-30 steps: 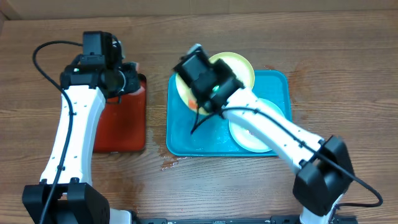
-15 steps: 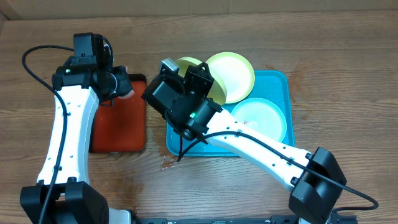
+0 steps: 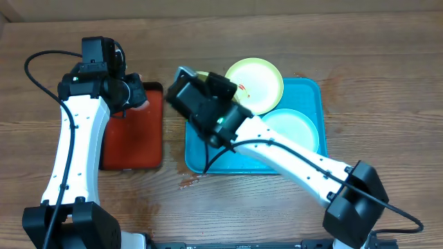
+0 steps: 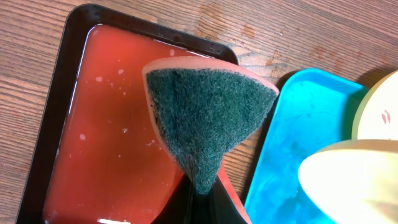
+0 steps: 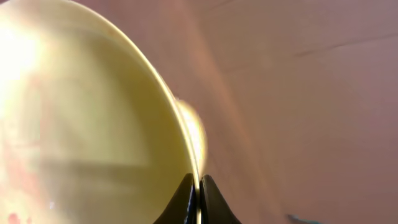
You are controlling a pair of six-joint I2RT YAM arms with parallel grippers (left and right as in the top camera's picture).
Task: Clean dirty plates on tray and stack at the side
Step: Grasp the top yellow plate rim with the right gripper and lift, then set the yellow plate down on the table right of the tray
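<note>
The plate [image 5: 81, 124] I'm working on is off the blue tray [image 3: 242, 168], held on edge above its left end. The right gripper [image 5: 198, 180] is pinched onto nothing but the thin rim. That grip is my main worry. If the sponge pushes on the face, I think the plate could pivot between the fingers or slide out. It would then fall onto the tray or onto the two plates lying there.

Those are a yellow-green plate [image 3: 255, 84] with a red smear, riding over the tray's far rim, and a light blue plate [image 3: 294, 131] just beside it. A knock could tip the yellow-green one off onto the table [image 3: 387, 104].

The left gripper [image 4: 200, 198] is clamped on a pinched-up fold at the middle of the sponge [image 4: 208, 118], green side up. It hangs over the red tray [image 4: 46, 143] of liquid. With so little sponge in the grip, a hard scrub could bend it aside or pull it free. It may also drip on the wood between the trays.

The two wrists are near each other, so a careless approach risks them colliding.
</note>
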